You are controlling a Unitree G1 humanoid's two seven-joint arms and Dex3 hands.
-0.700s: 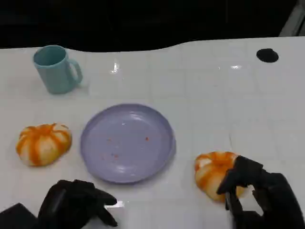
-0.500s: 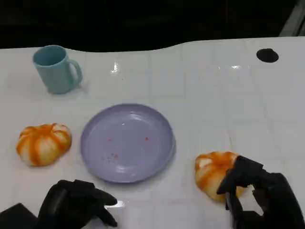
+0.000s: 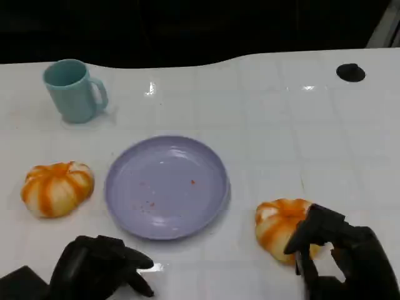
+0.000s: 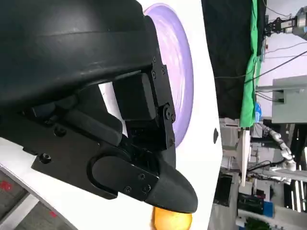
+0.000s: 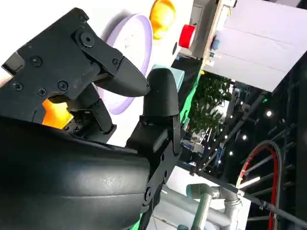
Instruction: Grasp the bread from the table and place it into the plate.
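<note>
From the head view, the right hand has its fingers curled above the bread, which sits on the table just right of the purple plate; the left hand rests curled and empty (a second bread lies left). The right wrist view shows bread tucked beneath the fingers, not in their grip. The bread is not yet in hand, and next it calls for a grasp, a lift and a carry leftward over the plate.

left hand: fingers curled, holding nothing | right hand: fingers above bread

Two breads, one plate, one mug.
</note>
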